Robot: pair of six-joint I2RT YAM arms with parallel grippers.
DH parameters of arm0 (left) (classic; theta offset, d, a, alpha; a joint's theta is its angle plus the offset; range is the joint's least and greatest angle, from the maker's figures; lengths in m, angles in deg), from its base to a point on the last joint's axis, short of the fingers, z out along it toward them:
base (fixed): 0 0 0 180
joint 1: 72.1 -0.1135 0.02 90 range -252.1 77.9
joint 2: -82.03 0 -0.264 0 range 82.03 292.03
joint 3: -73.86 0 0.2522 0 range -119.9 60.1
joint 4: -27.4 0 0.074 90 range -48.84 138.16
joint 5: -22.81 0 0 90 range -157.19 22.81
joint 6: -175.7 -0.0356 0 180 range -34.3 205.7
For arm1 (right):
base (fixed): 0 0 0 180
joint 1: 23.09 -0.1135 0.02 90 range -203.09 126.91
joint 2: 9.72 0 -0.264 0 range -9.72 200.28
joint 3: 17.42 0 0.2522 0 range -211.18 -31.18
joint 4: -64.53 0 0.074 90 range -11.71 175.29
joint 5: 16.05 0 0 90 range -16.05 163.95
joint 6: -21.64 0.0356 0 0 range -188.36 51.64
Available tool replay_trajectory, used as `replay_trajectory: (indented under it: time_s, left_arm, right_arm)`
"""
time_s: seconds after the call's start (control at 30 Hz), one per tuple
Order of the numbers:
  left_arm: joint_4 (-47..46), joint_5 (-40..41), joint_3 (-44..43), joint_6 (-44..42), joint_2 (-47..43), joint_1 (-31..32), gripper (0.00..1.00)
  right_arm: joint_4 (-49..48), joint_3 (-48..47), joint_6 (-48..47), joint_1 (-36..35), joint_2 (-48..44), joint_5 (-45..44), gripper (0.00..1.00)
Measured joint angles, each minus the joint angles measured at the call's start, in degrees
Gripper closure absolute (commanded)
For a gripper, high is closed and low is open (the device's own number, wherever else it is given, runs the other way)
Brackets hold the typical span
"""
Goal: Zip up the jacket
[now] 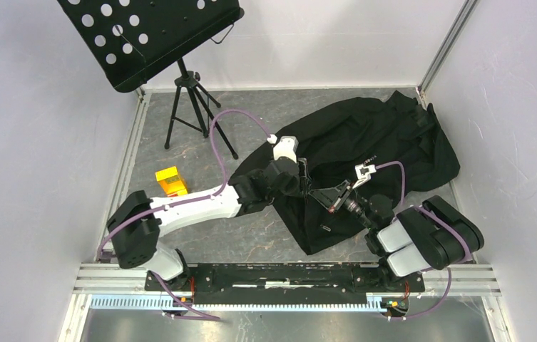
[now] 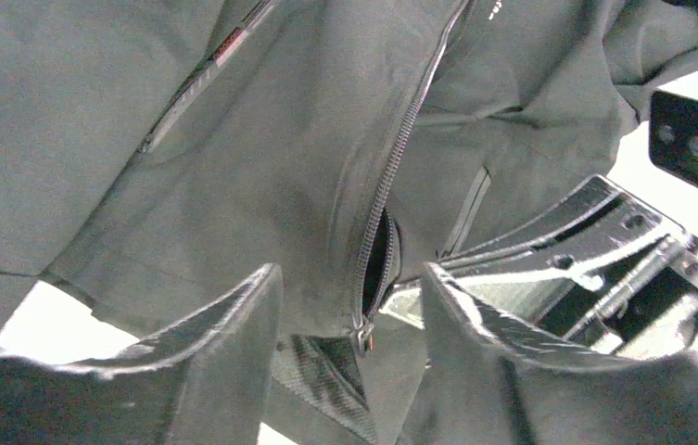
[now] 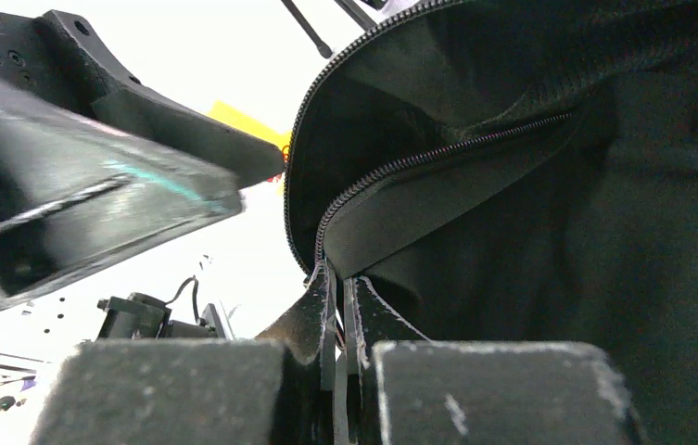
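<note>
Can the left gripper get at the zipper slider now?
Likely yes: the left gripper is open and the zipper slider sits in line between its fingers, nothing across it. The right gripper, shut on the jacket edge, is close alongside.

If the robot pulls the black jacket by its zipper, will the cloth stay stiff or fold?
Probably floppy: the jacket lies in crumpled folds and curves loosely above the right hand. Pulled, it would likely bunch rather than move as one piece. The zipper curves too, so it probably needs holding taut.
</note>
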Motion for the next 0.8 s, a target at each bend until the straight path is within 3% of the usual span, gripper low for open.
replay_trajectory:
  time_s: [0.1,0.2,0.3,0.4,0.6,0.8]
  left_arm:
    - [0.39,-0.42,1.55,0.66,-2.89,0.04,0.13]
    - [0.57,-1.36,3.39,1.7,-5.95,-0.11,0.07]
    - [0.07,-3.19,7.15,4.11,-9.81,-0.96,0.07]
    - [-3.41,-7.45,14.53,9.14,-14.8,-3.34,0.17]
    - [-20.76,-14.97,34.58,21.7,-19.98,-8.61,0.23]
    - [-47.87,-20.98,40.41,30.51,-9.33,-8.7,0.19]
  right_arm:
    - [-0.02,0.0,0.15,0.0,1.03,0.2,1.0]
    - [-0.04,0.0,0.26,0.0,1.55,0.24,1.0]
    - [-0.07,0.0,0.44,0.0,1.73,0.28,1.0]
    - [-0.07,0.0,0.57,0.0,1.77,0.31,1.0]
    - [-0.11,0.0,1.05,0.0,2.1,0.33,1.0]
    - [-0.11,0.0,1.46,0.0,2.12,0.39,1.0]
